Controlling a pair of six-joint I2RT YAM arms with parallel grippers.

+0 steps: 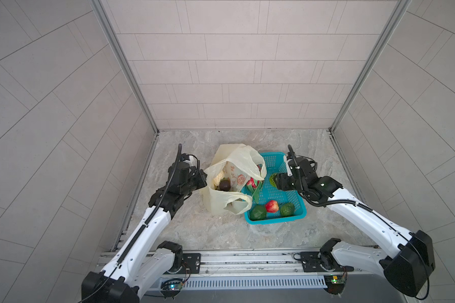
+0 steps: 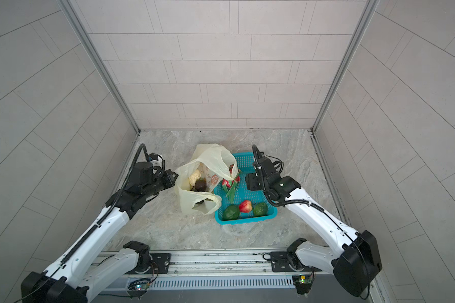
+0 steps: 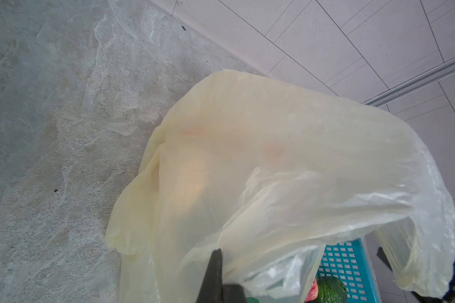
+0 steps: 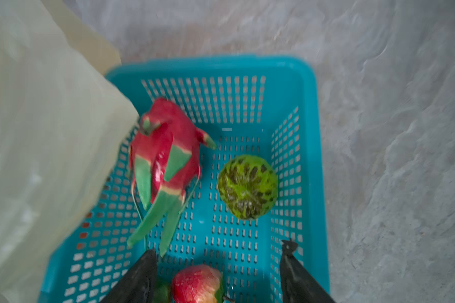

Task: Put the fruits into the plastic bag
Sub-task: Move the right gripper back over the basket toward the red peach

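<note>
Clamps the left hand (image 1: 205,181) on the left rim of the plastic bag (image 1: 237,162), jaws together on the thin film, with the mouth drawn open toward the left. In the left wrist view, presses one dark finger (image 3: 216,272) flat against the cream plastic.

Stands on the bench (image 1: 195,230), this bag, just left of the teal basket (image 1: 276,221) and touching it, with one loop handle hanging over the basket's left side. Shows through the open mouth, in both top views, a dark purple fruit (image 1: 224,185) low inside. Also shows a pale lumpy thing (image 1: 218,179) just to its left, too hidden to name.

Hangs the right hand (image 1: 280,182) above the right part of the basket, fingers (image 4: 142,275) spread well apart and gripping nothing.

Leaves five fruits in the basket:
- Dragon fruit (image 4: 166,157): lies along the left side, partly under the bag's overhanging film, green tips pointing to the near end.
- Bright green ball (image 4: 247,186): sits to the right of the dragon fruit, apart from it, and is mostly hidden by the right hand in a top view.
- Red apple (image 1: 271,206): rests at the near end, and shows between the open fingers in the right wrist view.
- Left avocado (image 1: 258,212): just beside the apple on its left.
- Right avocado (image 1: 287,209): just beside the apple on its right
</note>
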